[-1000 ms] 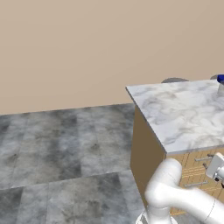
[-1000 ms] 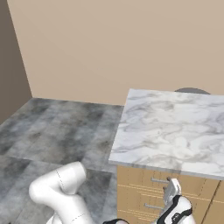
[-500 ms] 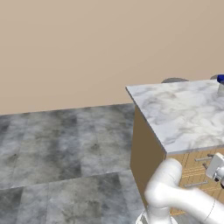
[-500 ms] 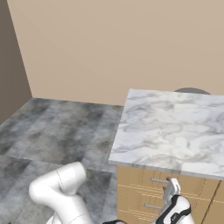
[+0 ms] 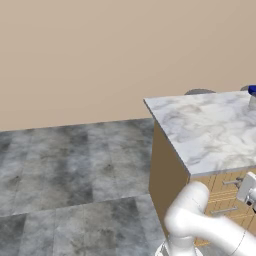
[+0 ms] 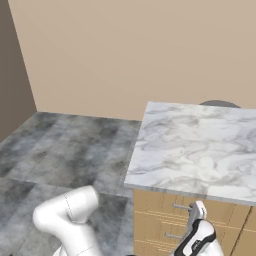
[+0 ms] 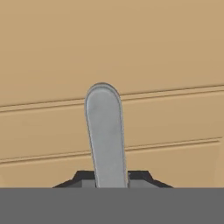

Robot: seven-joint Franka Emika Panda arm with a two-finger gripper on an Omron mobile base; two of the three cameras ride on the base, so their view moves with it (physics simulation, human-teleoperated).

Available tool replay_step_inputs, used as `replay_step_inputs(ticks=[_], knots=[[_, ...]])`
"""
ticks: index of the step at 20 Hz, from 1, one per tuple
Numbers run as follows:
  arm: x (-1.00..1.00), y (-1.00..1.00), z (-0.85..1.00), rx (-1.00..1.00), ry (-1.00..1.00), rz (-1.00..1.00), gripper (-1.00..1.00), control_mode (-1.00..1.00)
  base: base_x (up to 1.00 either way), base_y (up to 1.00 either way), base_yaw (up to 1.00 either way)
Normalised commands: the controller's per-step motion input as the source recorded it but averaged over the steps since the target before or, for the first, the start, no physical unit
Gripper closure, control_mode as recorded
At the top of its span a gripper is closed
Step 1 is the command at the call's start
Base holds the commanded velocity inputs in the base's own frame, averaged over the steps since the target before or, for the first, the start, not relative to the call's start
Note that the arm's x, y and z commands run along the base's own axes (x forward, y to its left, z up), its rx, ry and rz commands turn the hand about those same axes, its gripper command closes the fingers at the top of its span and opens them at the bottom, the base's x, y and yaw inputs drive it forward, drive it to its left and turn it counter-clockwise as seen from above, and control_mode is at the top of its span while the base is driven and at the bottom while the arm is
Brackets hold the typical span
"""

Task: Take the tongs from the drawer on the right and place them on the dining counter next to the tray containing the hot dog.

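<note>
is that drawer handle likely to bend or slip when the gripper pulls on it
Probably stiff: the handle looks like a smooth grey metal bar. Its rounded, glossy surface may be slippery, though the gripper is shut on it. The drawer should slide straight out rather than tip.

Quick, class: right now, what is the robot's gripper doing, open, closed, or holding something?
Gripper: closed on the grey metal drawer handle, against the tan drawer front.

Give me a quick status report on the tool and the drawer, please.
Tool shut on drawer handle. Drawer front closed, tongs not yet out. Nothing seen in the way.
</note>
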Motion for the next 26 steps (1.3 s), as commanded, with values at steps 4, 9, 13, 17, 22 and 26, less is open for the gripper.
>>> replay_step_inputs(ticks=[4, 9, 13, 17, 22, 26], knots=[[0.0, 0.0, 0.0, 0.0, 0.0, 0.0, 1.0, -1.0, 0.0, 0.0, 0.0], [-0.2, -0.08, -0.01, 0.0, 0.0, 0.0, 1.0, -1.0, 0.0, 0.0, 0.0], [-0.9, -0.48, -0.11, 0.0, 0.0, 0.0, 1.0, -1.0, 0.0, 0.0, 0.0], [-1.0, -0.67, -0.15, 0.0, 0.0, 0.0, 1.0, -1.0, 0.0, 0.0, 0.0], [-1.0, -0.71, -0.18, 0.0, 0.0, 0.0, 1.0, -1.0, 0.0, 0.0, 0.0], [-1.0, -0.69, -0.18, 0.0, 0.0, 0.0, 1.0, -1.0, 0.0, 0.0, 0.0]])
